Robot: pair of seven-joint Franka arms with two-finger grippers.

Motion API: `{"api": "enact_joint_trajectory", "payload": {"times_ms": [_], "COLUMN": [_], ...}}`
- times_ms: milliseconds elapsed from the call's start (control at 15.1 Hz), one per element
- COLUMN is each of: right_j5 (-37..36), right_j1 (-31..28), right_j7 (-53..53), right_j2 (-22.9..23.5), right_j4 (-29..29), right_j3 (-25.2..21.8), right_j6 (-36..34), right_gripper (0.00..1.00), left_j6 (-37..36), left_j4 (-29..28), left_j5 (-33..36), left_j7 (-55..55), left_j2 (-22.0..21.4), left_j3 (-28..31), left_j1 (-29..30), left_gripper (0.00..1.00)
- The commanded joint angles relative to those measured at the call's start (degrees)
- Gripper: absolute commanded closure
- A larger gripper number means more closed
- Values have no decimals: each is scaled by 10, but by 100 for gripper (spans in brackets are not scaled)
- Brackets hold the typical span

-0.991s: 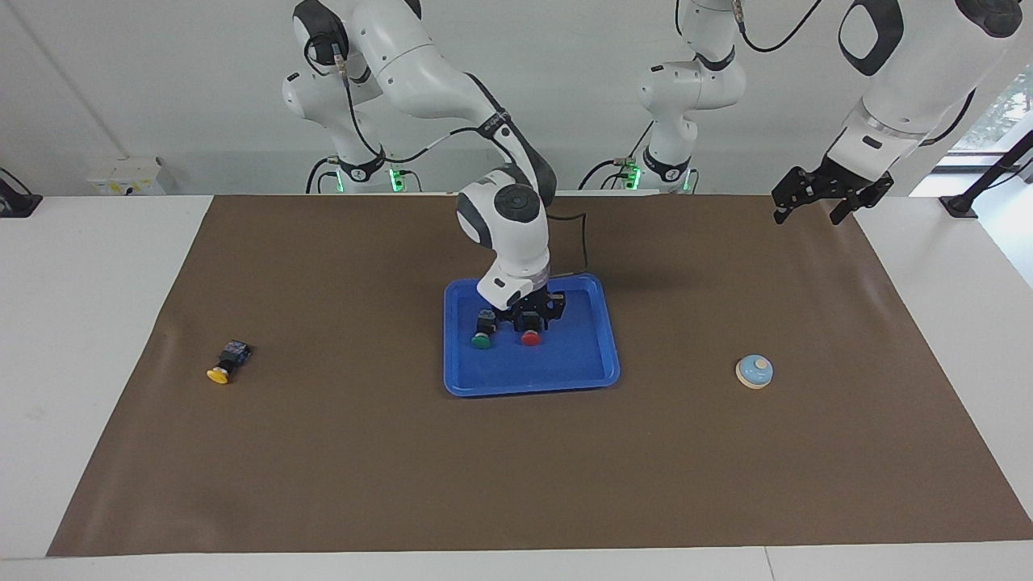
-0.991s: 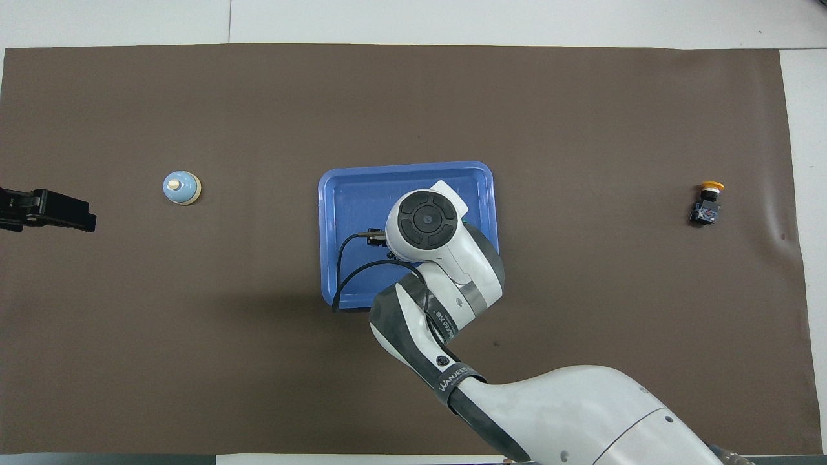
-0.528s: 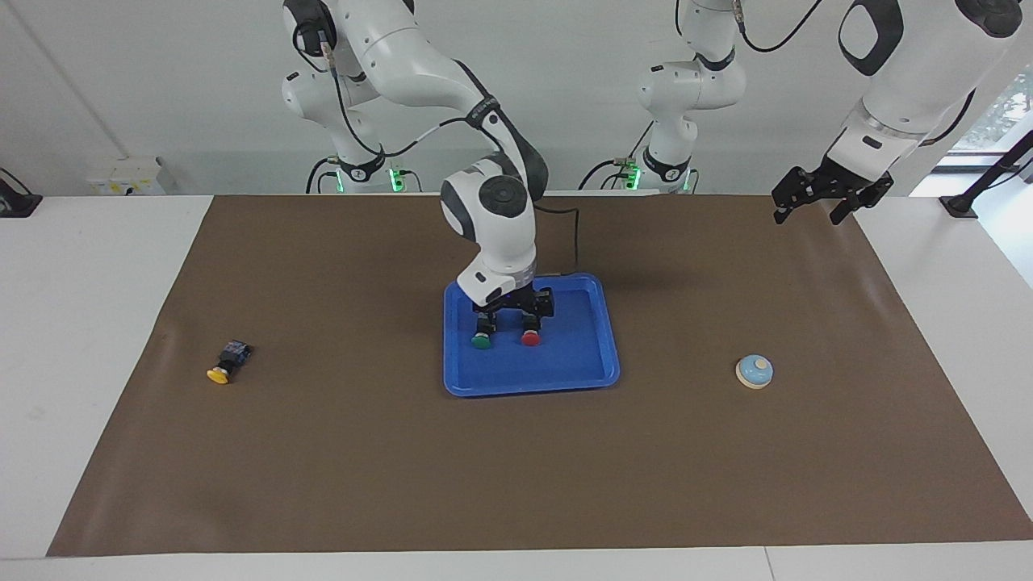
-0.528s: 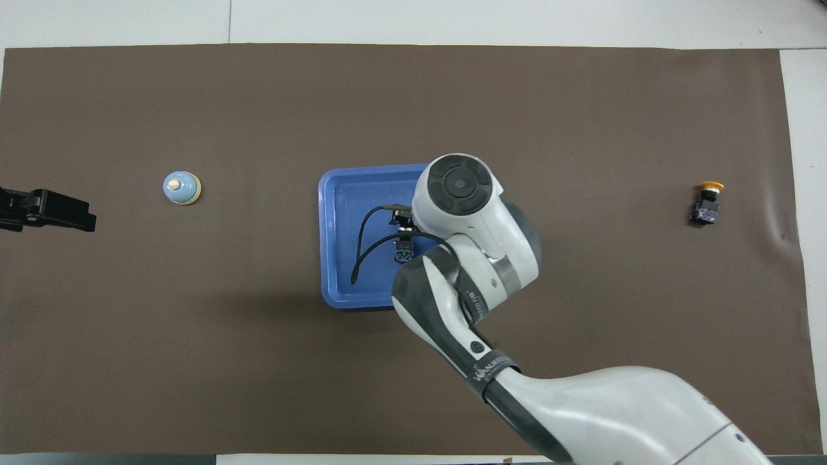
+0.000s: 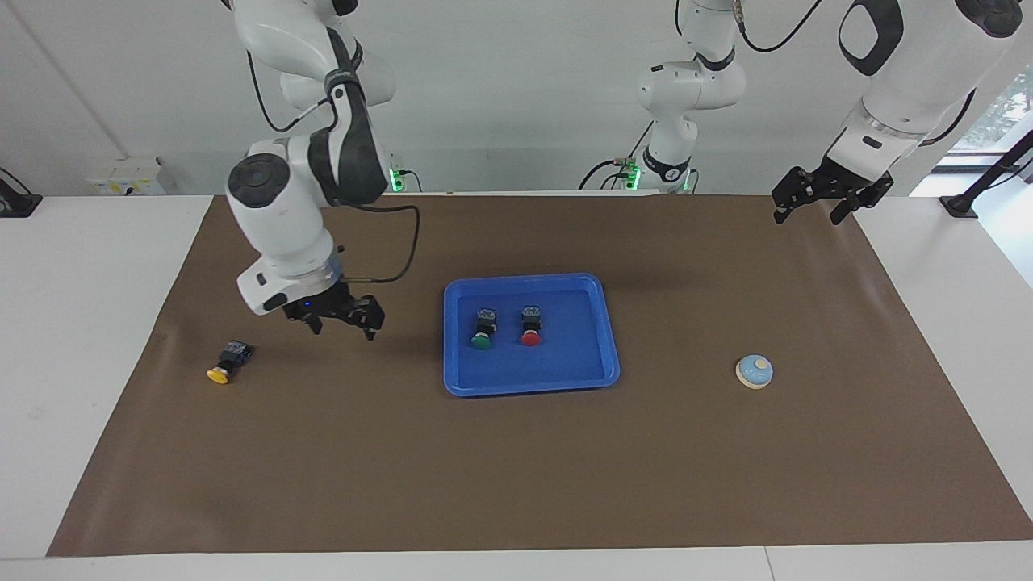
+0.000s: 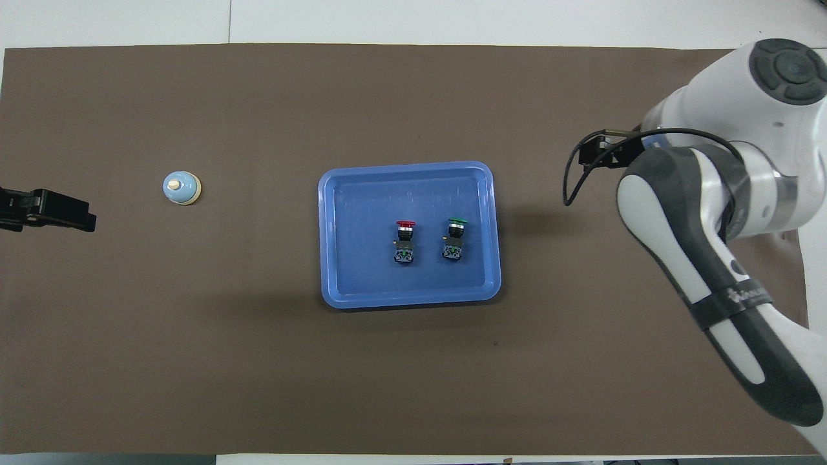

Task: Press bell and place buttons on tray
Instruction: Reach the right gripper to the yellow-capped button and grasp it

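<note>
Buttons: yellow button (image 5: 226,362) hidden overhead by right arm; both grippers' fingers (image 5: 374,320) spread, empty.

The red button (image 5: 530,326) and the green button (image 5: 482,329) are laid side by side in the blue tray (image 5: 597,371); the yellow button (image 5: 227,361) is left toward the right arm's end, and the bell (image 5: 754,371) toward the left arm's end.
</note>
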Motion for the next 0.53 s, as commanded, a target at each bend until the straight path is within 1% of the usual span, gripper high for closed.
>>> {"api": "enact_joint_trajectory", "payload": {"times_ms": [0,132,264,330,462], "right_j5": [-24,-42,-47,-47,-48], "right_j1": [-53,-79,-115,-130,-155], "right_j7": [-20,-21,-32,-50,-73], "right_j2": [-12,-13,-24,-23,-6], "right_j4": [-36,-66,-118,-134,-139], "right_j3": [10,10,10,10,10], "right_j6": [8,31,86,114,136], "right_gripper": [0,0,0,0,0], "left_j6": [-7,-7,-7,-7,-7], "left_j4": [5,5,5,5,5], "left_j5": [6,6,6,6,6], "left_j7": [5,5,5,5,5], "left_j2": [-2,-2,-2,-2,-2], "left_j3": [0,0,0,0,0], "left_j1": [2,2,2,2,2], "left_gripper": [0,0,0,0,0]}}
